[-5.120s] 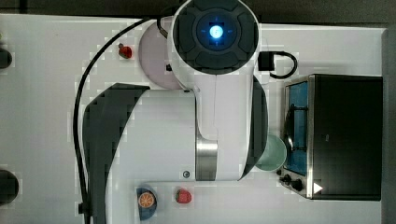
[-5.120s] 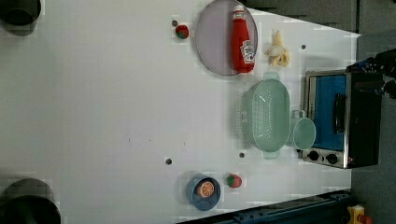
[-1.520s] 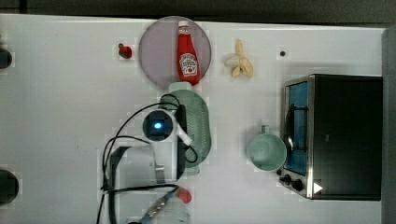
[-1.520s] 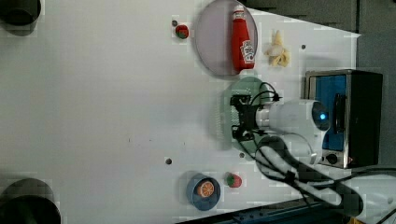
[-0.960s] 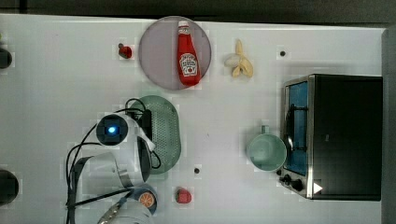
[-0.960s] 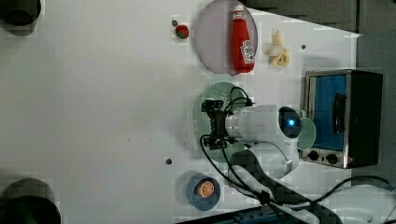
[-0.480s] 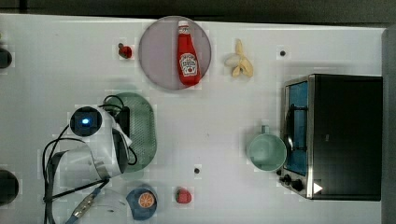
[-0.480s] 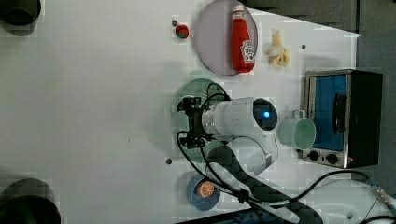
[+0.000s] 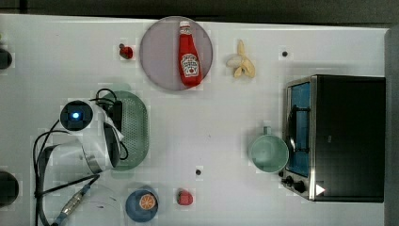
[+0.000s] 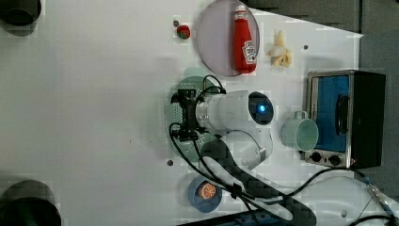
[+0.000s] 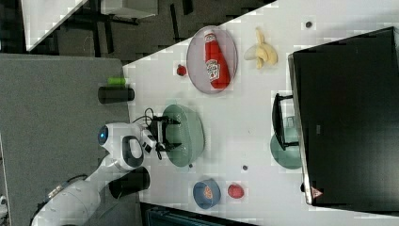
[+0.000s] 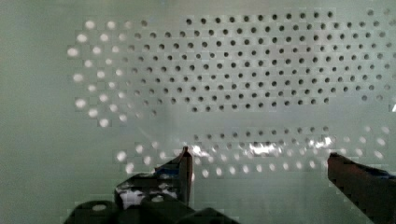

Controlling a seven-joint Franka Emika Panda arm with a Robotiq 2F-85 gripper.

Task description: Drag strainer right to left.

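Observation:
The strainer [image 9: 135, 128] is a pale mint-green oblong colander lying left of centre in the top view, its left side hidden under my arm. It also lies under my wrist in the left view [image 10: 175, 110] and in the right view [image 11: 187, 137]. My gripper [image 9: 115, 117] reaches down into it. The wrist view looks at the strainer's perforated inside [image 12: 243, 79] from close up. There the gripper [image 12: 259, 165] is open, with its two dark fingertips [image 12: 185, 169] spread wide just above the holes and nothing between them.
A round mint-green mug [image 9: 268, 153] stands by the toaster oven [image 9: 341, 136] on the top view's right. A grey plate [image 9: 157, 54] holds a ketchup bottle [image 9: 189, 55], with a banana [image 9: 242, 64] beside it. A blue bowl [image 9: 141, 203] and a red object [image 9: 184, 197] sit near the front edge.
Over the last second my arm and the strainer slid together toward the top view's left, away from the mug. The mug, plate and oven stayed put.

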